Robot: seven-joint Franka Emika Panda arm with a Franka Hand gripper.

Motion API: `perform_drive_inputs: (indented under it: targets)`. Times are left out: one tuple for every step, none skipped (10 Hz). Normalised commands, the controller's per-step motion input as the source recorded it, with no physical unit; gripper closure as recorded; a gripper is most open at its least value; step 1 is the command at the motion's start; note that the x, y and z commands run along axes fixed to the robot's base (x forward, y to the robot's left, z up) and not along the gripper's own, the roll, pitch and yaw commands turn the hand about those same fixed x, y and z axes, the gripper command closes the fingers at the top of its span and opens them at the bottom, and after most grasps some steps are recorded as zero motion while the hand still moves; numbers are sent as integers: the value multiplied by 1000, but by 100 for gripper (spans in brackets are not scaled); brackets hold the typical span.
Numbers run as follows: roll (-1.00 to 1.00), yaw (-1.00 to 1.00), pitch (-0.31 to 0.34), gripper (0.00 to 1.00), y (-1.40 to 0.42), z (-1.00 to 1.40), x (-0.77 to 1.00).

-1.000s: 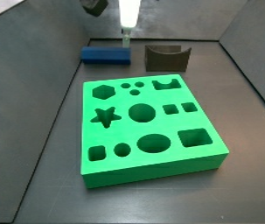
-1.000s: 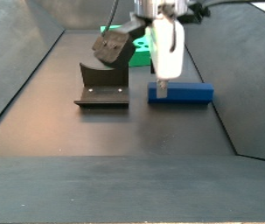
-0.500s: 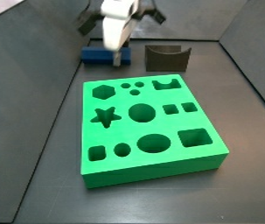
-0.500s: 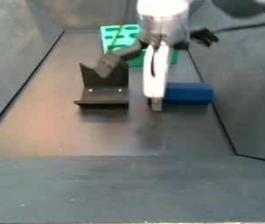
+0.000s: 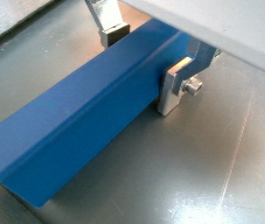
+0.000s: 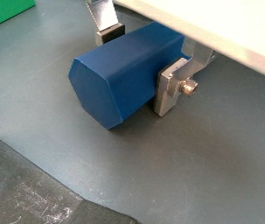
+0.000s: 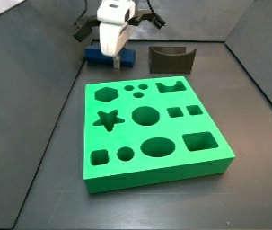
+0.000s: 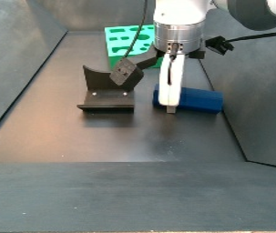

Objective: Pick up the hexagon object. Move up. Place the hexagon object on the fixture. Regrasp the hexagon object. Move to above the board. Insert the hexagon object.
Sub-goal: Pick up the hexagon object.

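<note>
— Hexagon object, long solid blue matte bar [image 5: 82, 114]: where?
— Lying flat on dark grey matte floor [image 8: 127, 146], straddled by white-bodied two-finger gripper [image 5: 146, 59]. Hexagonal end face plain in a wrist view [image 6: 94, 87].

— Fingers?
— Flat silver plates, one on each long side of bar [image 5: 176, 83]. Close to bar's faces in both wrist views; contact at pads cannot be told, so grip itself cannot be told. Set narrow, about bar's width.

— Gripper from outside?
— Down at floor level in both side views [image 7: 111, 56] [image 8: 169, 102], upright over blue bar [image 8: 196, 100]. Bar partly hidden behind it [image 7: 93, 56].

— Around it?
— Small dark olive-grey block with curved notch on top, the fixture [image 7: 171, 59], near bar but apart from it, also on floor [image 8: 106, 89]. Large bright green square slab with shaped holes, the board [image 7: 156, 166] [image 8: 126, 39], flat on floor, apart from bar and fixture; star, circles, squares and hexagon cut-outs visible. Only part seen behind gripper in one side view, whole in the other.

— Surface and room?
— Floor smooth, faintly scuffed, soft reflections near bar in a wrist view [image 6: 52, 188]. Dark grey sloping walls [image 7: 36, 45] on both sides and behind, closing workspace like a trough. Black cables [image 8: 225, 41] hanging off arm above gripper.
</note>
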Motion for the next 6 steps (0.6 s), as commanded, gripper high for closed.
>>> perform_drive_inputs:
  targets:
    - [0, 0, 0, 100, 0, 0, 0]
    - [0, 0, 0, 100, 0, 0, 0]
    - [0, 0, 0, 100, 0, 0, 0]
    - [0, 0, 0, 100, 0, 0, 0]
    - [0, 0, 0, 100, 0, 0, 0]
    - [0, 0, 0, 100, 0, 0, 0]
